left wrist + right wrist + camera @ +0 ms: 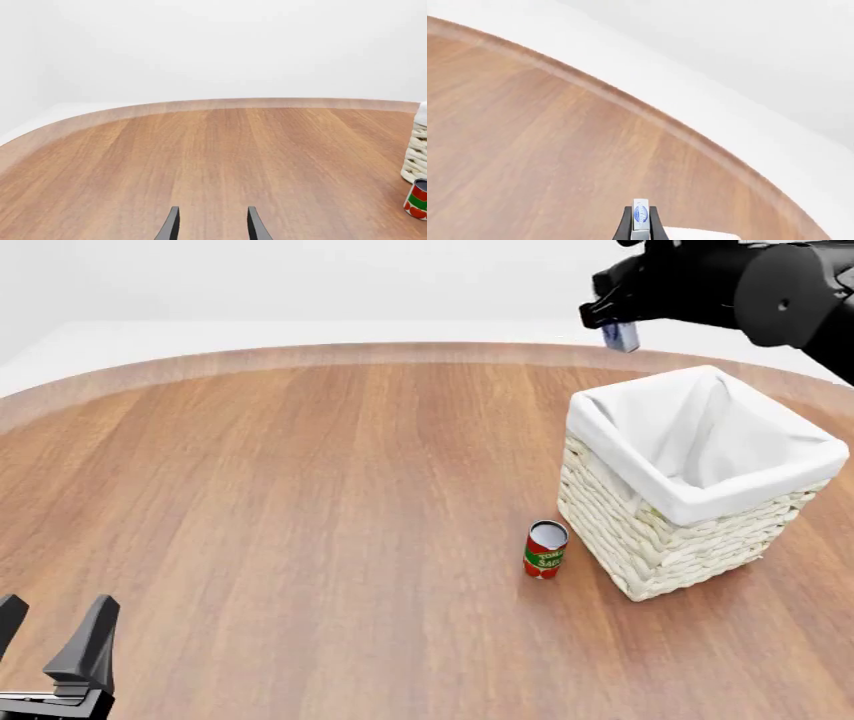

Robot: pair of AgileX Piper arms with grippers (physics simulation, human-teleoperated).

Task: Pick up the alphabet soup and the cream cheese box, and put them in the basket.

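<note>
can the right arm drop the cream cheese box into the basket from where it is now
Probably not. The right gripper holds the cream cheese box high in the air, beyond the basket's far rim, though nothing blocks the open top.

Cream cheese box [640,216] held aloft beyond upright, open basket [667,530].

Table [294,490] bearing 2 items at right of centre: basket [667,540] and 1 can [545,549], upright, just left of basket's near corner. Cream cheese box [621,336] held aloft in right gripper [617,332], beyond basket's far rim. Left gripper [54,640] low at near left, well apart from all.
</note>
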